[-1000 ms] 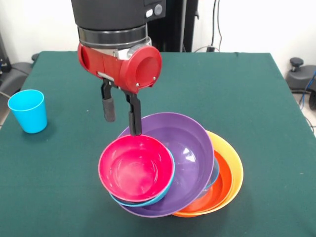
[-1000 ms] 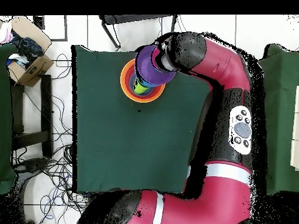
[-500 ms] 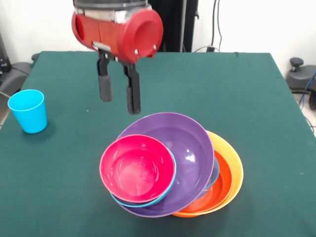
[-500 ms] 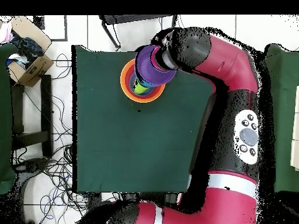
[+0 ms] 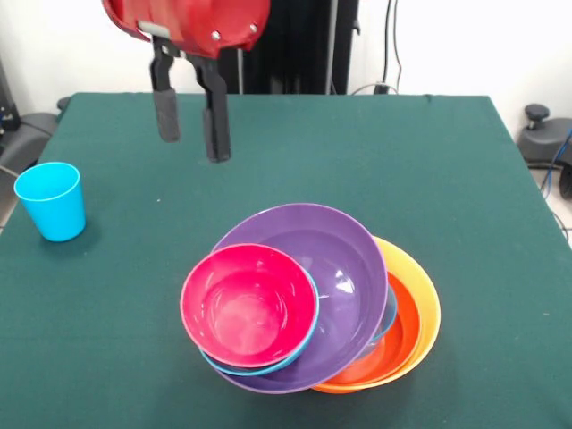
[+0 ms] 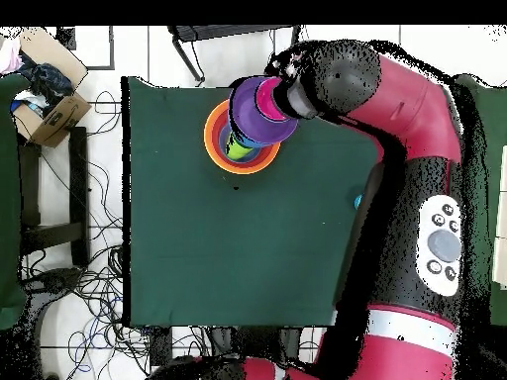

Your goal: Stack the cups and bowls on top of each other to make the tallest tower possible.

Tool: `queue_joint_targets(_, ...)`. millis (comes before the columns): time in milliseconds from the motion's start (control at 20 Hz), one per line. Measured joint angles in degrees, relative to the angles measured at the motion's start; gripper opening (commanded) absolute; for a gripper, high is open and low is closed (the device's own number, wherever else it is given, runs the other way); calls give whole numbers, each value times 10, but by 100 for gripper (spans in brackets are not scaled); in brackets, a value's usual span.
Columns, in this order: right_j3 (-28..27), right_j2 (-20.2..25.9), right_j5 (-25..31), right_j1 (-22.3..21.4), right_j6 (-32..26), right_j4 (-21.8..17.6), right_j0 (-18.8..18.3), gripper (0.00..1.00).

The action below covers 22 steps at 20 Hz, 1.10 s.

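Note:
The tower point(image 5: 313, 304) is a tilted pile of nested bowls near the table's front. A pink-red bowl point(image 5: 248, 304) lies uppermost on a blue bowl point(image 5: 302, 347), inside a purple bowl point(image 5: 344, 259). Under them are a red-orange bowl point(image 5: 402, 338) and an orange bowl point(image 5: 431, 299). A light blue cup point(image 5: 52, 201) stands alone at the left. My gripper point(image 5: 192, 147) hangs open and empty, well above the table, left of the pile. From overhead the tower point(image 6: 246, 129) shows a lime green patch point(image 6: 236, 148), and the arm point(image 6: 337, 84) hides the gripper.
The green table point(image 5: 429, 161) ends close in front of the pile. Overhead, the light blue cup point(image 6: 357, 201) peeks out beside the arm. A cardboard box point(image 6: 45, 94) and cables lie on the floor beyond the table's left edge.
The gripper has risen and drawn away from the pink-red bowl's rim, up and to the left in the front view. The bowls and the cup have stayed put.

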Motion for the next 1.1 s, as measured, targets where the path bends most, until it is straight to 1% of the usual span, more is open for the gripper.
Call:
queue_joint_targets(300,2,2,0,-3,0,0,-14,100)
queue_joint_targets(550,20,9,0,-11,0,0,-30,100)
queue_joint_targets(850,66,24,-11,-24,0,-1,-61,100)
queue_joint_targets(1000,96,34,-34,-26,0,-4,-81,100)
queue_joint_targets(1100,103,37,-41,-25,0,-7,-86,100)
